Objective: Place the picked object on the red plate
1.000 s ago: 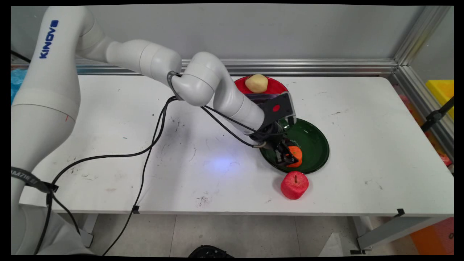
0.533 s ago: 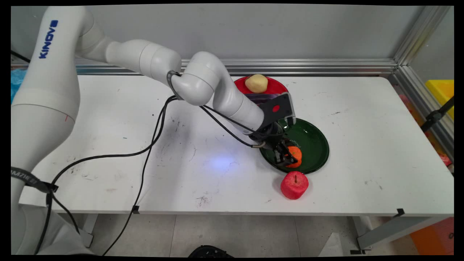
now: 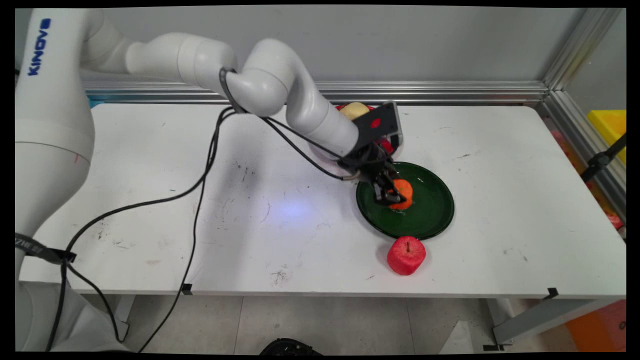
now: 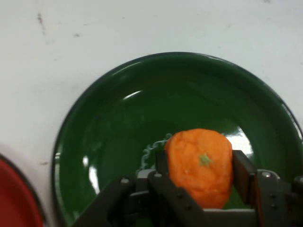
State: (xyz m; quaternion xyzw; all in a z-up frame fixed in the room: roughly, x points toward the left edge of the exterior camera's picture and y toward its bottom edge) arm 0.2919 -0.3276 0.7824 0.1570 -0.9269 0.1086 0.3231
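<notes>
Main view: the end effector (image 3: 391,194) is closed on an orange fruit (image 3: 401,194), one black finger on each side of it. The fruit hangs above the green plate (image 3: 430,210), over the plate's left-centre part; whether it touches the plate surface cannot be told from this view. The green plate sits on the white tabletop (image 3: 500,200), right of centre. A red apple (image 3: 406,255) with a short dark stem stands on the tabletop just near of the green plate's rim, apart from the plate. On the far side, a red plate (image 3: 387,146) lies mostly hidden behind the wrist; a pale yellow fruit (image 3: 353,109) on it shows partly above the arm. Black cables (image 3: 200,175) hang from the arm down across the left half of the tabletop and over its near edge.

Hand view: the orange fruit (image 4: 200,165) is clamped between the two fingers (image 4: 244,176), a small green stem mark facing the camera. The green plate (image 4: 118,127) fills the background behind it, glossy, with a faint light pattern at its centre. An edge of the red plate (image 4: 14,198) shows at the lower left corner.
</notes>
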